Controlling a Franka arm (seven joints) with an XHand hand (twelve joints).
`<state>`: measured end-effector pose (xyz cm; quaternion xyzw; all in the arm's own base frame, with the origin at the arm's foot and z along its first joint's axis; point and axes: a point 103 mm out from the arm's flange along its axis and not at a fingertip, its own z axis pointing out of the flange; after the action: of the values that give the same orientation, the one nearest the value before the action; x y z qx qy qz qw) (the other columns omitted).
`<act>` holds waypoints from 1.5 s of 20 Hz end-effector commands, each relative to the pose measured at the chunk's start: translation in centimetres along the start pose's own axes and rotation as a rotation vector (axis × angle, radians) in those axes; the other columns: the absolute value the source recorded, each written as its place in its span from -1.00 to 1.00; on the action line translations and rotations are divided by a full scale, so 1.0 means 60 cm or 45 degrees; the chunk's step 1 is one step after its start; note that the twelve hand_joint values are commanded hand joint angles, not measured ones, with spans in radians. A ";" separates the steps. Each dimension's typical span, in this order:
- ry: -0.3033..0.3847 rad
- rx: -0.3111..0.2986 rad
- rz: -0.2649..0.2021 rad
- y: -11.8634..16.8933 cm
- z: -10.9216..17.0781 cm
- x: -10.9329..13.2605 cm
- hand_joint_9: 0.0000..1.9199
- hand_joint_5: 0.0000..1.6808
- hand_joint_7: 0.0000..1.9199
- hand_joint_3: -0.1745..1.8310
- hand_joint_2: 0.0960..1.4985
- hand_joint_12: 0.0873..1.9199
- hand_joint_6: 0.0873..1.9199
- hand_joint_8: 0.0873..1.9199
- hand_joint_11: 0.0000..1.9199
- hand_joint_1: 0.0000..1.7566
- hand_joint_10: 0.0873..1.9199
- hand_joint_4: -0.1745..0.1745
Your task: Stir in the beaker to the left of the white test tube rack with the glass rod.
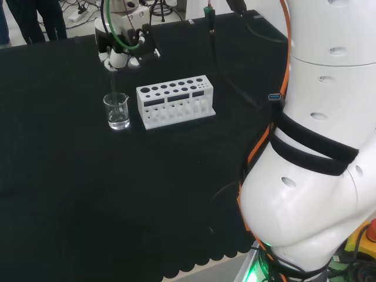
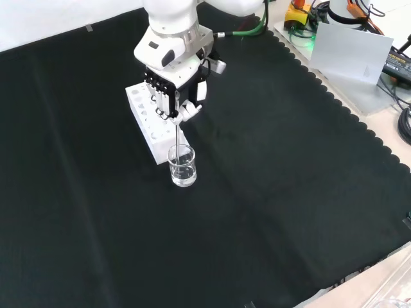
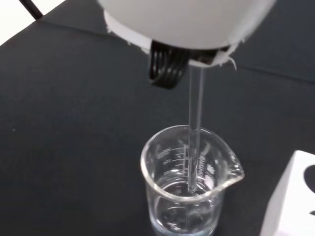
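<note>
In the front view we see the hand (image 2: 172, 90) with fingers (image 2: 183, 110) curled round the top of the glass rod (image 2: 178, 136), which hangs straight down at six o'clock from them into the beaker (image 2: 182, 165). The beaker stands just beside the white rack (image 2: 145, 122), at its five o'clock.

Surface (image 2: 289, 212) covered in black cloth with a scalloped edge. Grey flat panel (image 2: 350, 54) lies off the cloth at upper right in front view, cables (image 2: 401, 96) beside it. Red button (image 1: 371, 230) at head view's right edge.
</note>
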<state>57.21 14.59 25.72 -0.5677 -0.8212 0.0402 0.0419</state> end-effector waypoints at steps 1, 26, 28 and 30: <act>-0.013 -0.007 0.038 -0.029 -0.009 -0.028 0.83 0.60 0.45 0.12 -0.46 -0.31 -0.59 -0.19 0.79 0.52 -0.33 -1.00; -0.028 -0.017 -0.011 0.019 -0.011 0.019 0.83 0.60 0.45 0.12 -0.46 -0.31 -0.59 -0.19 0.79 0.52 -0.33 -1.00; -0.031 -0.018 0.008 0.014 -0.015 0.003 0.83 0.60 0.45 0.12 -0.46 -0.31 -0.59 -0.19 0.79 0.52 -0.33 -1.00; -0.037 -0.011 0.026 0.007 -0.020 -0.015 0.83 0.60 0.45 0.12 -0.46 -0.31 -0.59 -0.19 0.79 0.52 -0.33 -1.00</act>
<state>58.04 16.07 26.36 -0.5651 -0.8237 0.0384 0.0284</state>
